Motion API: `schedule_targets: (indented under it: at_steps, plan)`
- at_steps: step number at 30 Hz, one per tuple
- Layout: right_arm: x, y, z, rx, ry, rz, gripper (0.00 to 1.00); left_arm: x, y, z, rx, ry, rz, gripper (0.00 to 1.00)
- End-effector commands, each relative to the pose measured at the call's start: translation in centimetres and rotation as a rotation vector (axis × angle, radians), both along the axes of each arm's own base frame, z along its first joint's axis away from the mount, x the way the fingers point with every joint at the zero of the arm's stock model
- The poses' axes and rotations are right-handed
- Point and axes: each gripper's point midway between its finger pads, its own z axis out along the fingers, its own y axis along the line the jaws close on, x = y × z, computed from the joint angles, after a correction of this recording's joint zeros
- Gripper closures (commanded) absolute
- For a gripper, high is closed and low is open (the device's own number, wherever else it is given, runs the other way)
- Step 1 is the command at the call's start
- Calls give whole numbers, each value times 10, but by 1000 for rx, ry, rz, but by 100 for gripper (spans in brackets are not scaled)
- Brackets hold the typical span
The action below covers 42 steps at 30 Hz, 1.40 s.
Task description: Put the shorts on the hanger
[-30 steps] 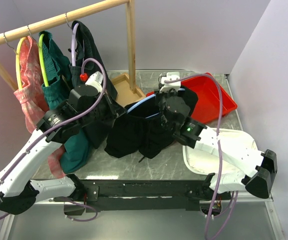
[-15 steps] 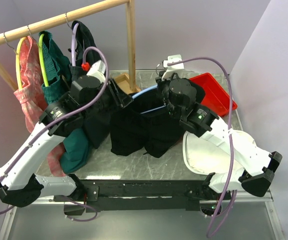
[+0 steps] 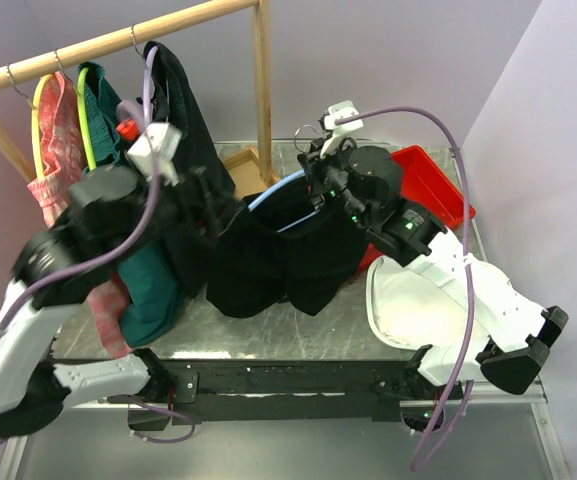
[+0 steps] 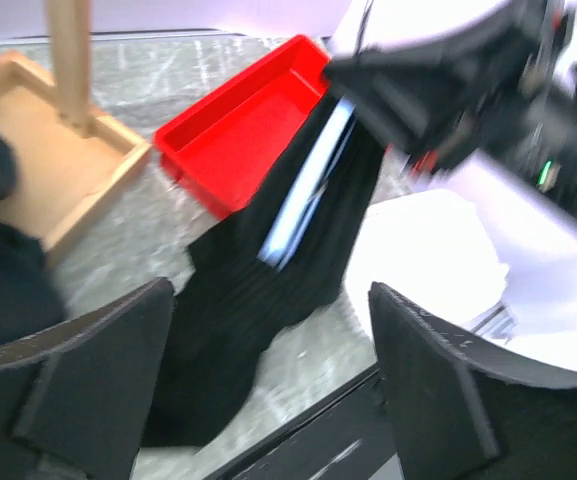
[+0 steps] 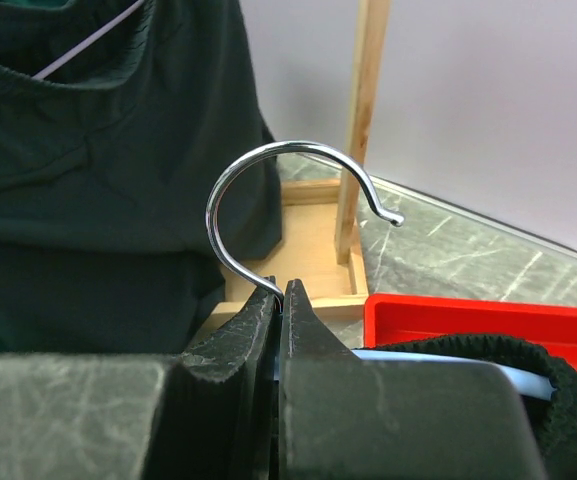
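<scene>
Raised left fingers (image 4: 93,385) gape empty; right fingers (image 5: 233,345) pinch thin hanger (image 4: 303,190) bearing soft black shorts (image 3: 268,265)

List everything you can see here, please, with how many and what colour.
shorts: one, black, draped over the hanger, mid-table
hanger: one, light blue with a metal hook, inside the shorts
tray: one, red, far right of the table
white tray: one, near right, partly under the right arm
rack: one, wooden, back left
pink checked garment: one, rail's left end
green garment: one, beside it
dark garment: one, on a purple hanger
table: one, grey metal
left gripper: open, empty
right gripper: shut at the hook's base
</scene>
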Motion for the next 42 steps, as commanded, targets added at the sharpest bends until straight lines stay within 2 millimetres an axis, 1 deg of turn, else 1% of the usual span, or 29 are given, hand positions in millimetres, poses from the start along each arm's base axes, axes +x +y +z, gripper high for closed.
schedule_targets:
  at_steps: [1, 3, 4, 5, 7, 8, 11, 14, 15, 16, 20, 23, 25, 30, 36, 39, 41, 42]
  plan:
    - [-24, -7, 55, 124, -100, 138, 100, -13, 23, -29, 161, -29, -26, 19]
    - [-29, -6, 57, 120, -103, 172, 100, -19, 18, -39, 164, -7, -65, 24]
    - [-30, -6, 56, 116, -101, 177, 100, -24, 18, -48, 163, 3, -86, 24]
    - [-31, -6, 56, 114, -99, 180, 100, -28, 12, -44, 129, -16, -117, 26]
    - [-32, -7, 54, 113, -92, 180, 100, -32, 12, -51, 117, -17, -127, 28]
    - [-32, -7, 53, 110, -92, 180, 100, -35, 10, -51, 110, -20, -148, 29]
    - [-33, -4, 51, 108, -87, 195, 100, -37, 4, -64, 141, -4, -173, 32]
    - [-33, -1, 50, 109, -76, 209, 100, -37, -4, -74, 178, 6, -183, 33]
    - [-33, 0, 49, 109, -74, 212, 100, -36, -6, -74, 181, 2, -178, 33]
    - [-33, 2, 49, 109, -72, 215, 100, -39, -11, -74, 181, -2, -193, 32]
    - [-30, 4, 44, 102, -58, 212, 100, -41, -18, -73, 189, -16, -216, 32]
    - [-30, 5, 45, 104, -61, 215, 100, -42, -27, -83, 212, -1, -247, 32]
    - [-28, 3, 45, 102, -61, 203, 100, -45, -31, -82, 207, -2, -266, 32]
    - [-25, 2, 43, 92, -58, 186, 100, -50, -26, -72, 172, -31, -272, 30]
    - [-20, 1, 42, 101, -54, 164, 100, -54, -29, -83, 193, 4, -300, 30]
    - [-17, 1, 41, 102, -53, 149, 100, -57, -29, -77, 169, -9, -305, 30]
    - [-16, 1, 39, 101, -48, 143, 100, -56, -26, -77, 174, -11, -295, 30]
    - [-15, 2, 39, 100, -47, 144, 100, -54, -26, -82, 185, -1, -288, 30]
